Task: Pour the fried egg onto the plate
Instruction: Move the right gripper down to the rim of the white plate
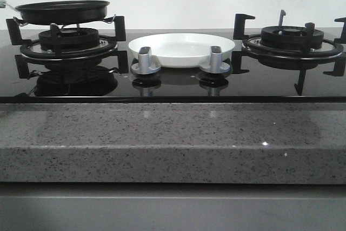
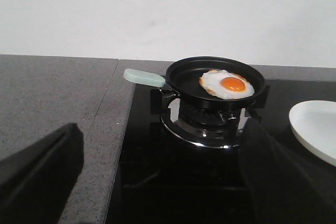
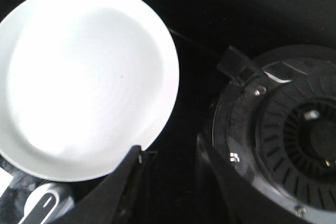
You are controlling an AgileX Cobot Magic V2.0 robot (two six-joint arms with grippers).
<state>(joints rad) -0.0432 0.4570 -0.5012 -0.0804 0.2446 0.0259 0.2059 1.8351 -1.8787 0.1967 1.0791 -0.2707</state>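
Observation:
The fried egg, white with an orange yolk, lies in a black frying pan on the left burner. The pan has a pale green handle. In the front view the pan hides the egg. The white plate sits on the hob between the burners and also shows in the right wrist view. My left gripper is open and empty, back from the pan on its handle side. My right gripper is partly shut and empty, high above the gap between plate and right burner.
Two silver knobs stand in front of the plate. The right burner with black grates carries nothing. A grey speckled counter runs along the front and beside the hob. A white wall is behind.

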